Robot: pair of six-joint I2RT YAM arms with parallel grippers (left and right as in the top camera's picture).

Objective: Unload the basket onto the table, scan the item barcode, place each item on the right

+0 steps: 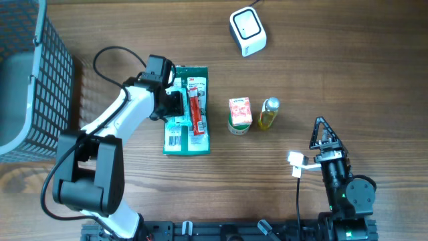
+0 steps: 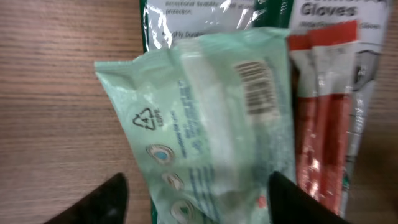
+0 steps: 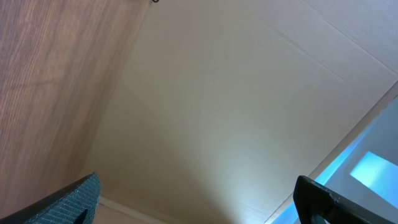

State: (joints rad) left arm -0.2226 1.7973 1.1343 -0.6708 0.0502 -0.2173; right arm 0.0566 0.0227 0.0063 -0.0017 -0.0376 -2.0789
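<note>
Left fingers (image 2: pixel 107 200) are released: spread wide at the bottom of the wrist view, with the wipes pack (image 2: pixel 205 124) lying between them. The left one stands clear of the pack. I can't tell whether the right one touches it.

The wipes pack is soft mint-green crinkly film, pillow-shaped, with a recycling triangle printed on it. Its barcode (image 2: pixel 255 87) faces up but is blurred. It lies tilted, partly on a glossy glove pack (image 2: pixel 323 93) in red, white and green, centre-left of the overhead frame. The pack's lower end is cut off at the frame bottom.

Scanner (image 1: pixel 247 31) is a white rounded box at top centre, well apart from the pack. Its cable runs out of frame.

A small red-white carton (image 1: pixel 239 110) and a yellow bottle (image 1: pixel 269 114) with a silver cap stand just beside each other, right of the packs. The labels are too small to read.

Desk (image 1: pixel 348 67) is brown wood grain. A grey-green slotted plastic basket (image 1: pixel 53 80) at far left is cut off by the frame edge.

Right fingers (image 3: pixel 320 202) are released and spread, holding nothing, at lower right of the overhead. That wrist camera shows only wood, a pale panelled surface and a blue-lit patch.
</note>
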